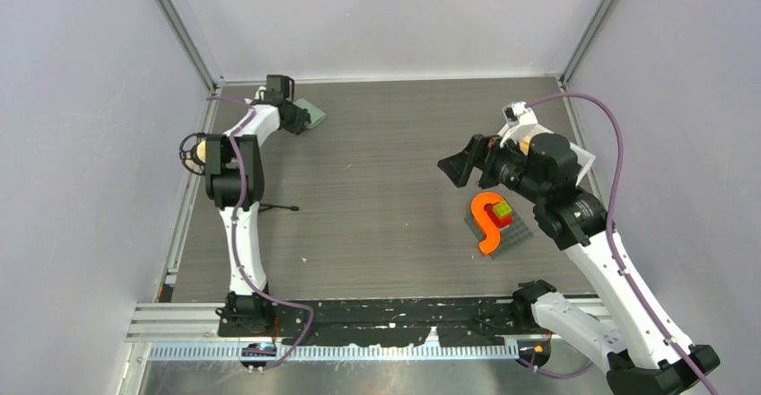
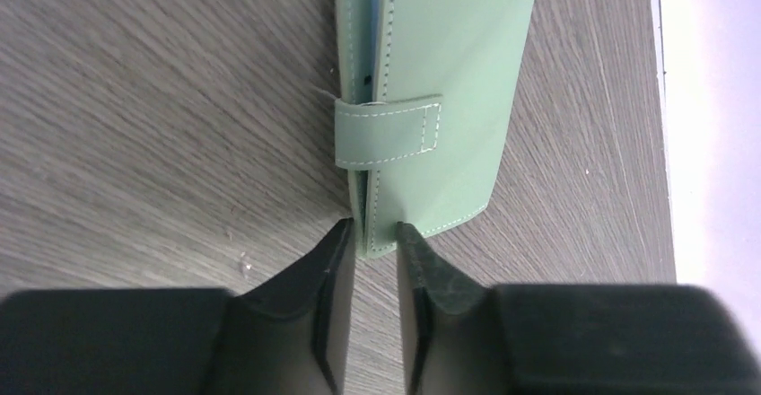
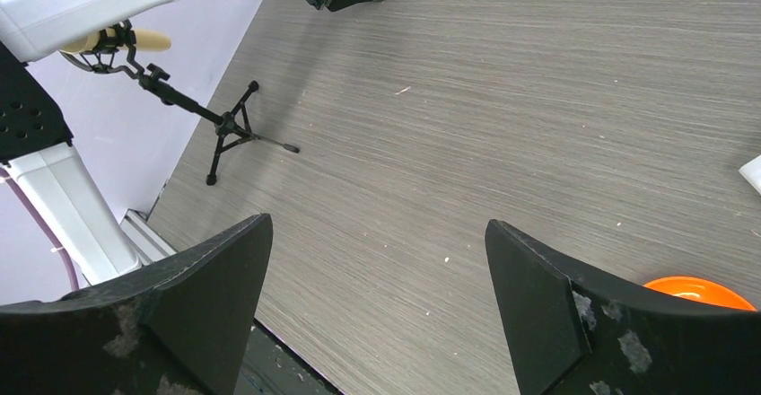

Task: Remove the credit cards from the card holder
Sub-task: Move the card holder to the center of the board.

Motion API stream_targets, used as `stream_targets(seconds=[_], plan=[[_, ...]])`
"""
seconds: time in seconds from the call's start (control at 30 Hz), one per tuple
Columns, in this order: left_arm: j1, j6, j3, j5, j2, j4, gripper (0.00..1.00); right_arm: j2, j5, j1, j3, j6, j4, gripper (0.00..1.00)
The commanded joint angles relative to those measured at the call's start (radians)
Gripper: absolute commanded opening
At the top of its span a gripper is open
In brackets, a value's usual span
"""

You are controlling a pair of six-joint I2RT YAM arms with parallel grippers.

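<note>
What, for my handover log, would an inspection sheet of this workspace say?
Surface: grey wood-grain table, a few specks.
Job's things: green card holder, closed, strap fastened, far left corner; no cards out.
Clutter: grey plate with orange S-shape; small black tripod.
Grippers: left gripper narrow, astride the holder's near edge, grip uncertain; right gripper wide open, holding nothing.
Cables: purple cable along each arm.
Surroundings: pale walls, metal frame.

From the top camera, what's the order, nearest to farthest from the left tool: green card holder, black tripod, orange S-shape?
1. The card holder, far-left corner, right at the left tool.
2. The black tripod, left side, nearer the arm bases.
3. The orange S-shape, across on the right.
</note>
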State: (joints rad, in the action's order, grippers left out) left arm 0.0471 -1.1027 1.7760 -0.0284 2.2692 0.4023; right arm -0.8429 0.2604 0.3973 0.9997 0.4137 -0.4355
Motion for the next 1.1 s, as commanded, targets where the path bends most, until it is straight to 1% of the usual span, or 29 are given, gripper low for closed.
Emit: stream_targets(seconds=[0.0,0.03,0.1,0.3,0.43,0.53,0.7,0.9,1.0,1.07], plan=[[-0.013,-0.013,-0.022,0.052,-0.006,-0.065,0.17,0.024,0.016,0.003,0.054,0.005,0.021,0.97],[-0.013,-0.012,-0.03,0.059,-0.01,-0.065,0.09,0.031,0.016,0.003,0.053,0.005,0.019,0.97],[-0.014,-0.009,-0.049,0.077,-0.019,-0.074,0.0,0.042,0.014,0.003,0.052,0.008,0.016,0.97],[-0.008,0.01,-0.133,0.165,-0.069,-0.091,0.0,0.077,0.016,0.003,0.04,0.013,0.003,0.97],[0.011,0.085,-0.188,0.246,-0.142,-0.074,0.0,0.095,-0.004,0.003,0.014,-0.008,-0.024,0.97],[0.035,0.157,-0.247,0.265,-0.229,-0.035,0.0,0.11,-0.046,0.002,-0.008,-0.022,-0.043,0.97],[0.07,0.223,-0.426,0.309,-0.398,-0.035,0.0,0.121,-0.051,0.003,-0.047,-0.031,-0.063,0.97],[0.17,0.306,-0.62,0.324,-0.588,-0.012,0.0,0.109,-0.052,0.003,-0.083,-0.041,-0.117,0.97],[0.243,0.352,-0.685,0.292,-0.685,0.047,0.0,0.11,-0.041,0.003,-0.1,-0.041,-0.135,0.97],[0.307,0.389,-0.718,0.241,-0.743,0.094,0.0,0.115,-0.03,0.002,-0.113,-0.041,-0.133,0.98]])
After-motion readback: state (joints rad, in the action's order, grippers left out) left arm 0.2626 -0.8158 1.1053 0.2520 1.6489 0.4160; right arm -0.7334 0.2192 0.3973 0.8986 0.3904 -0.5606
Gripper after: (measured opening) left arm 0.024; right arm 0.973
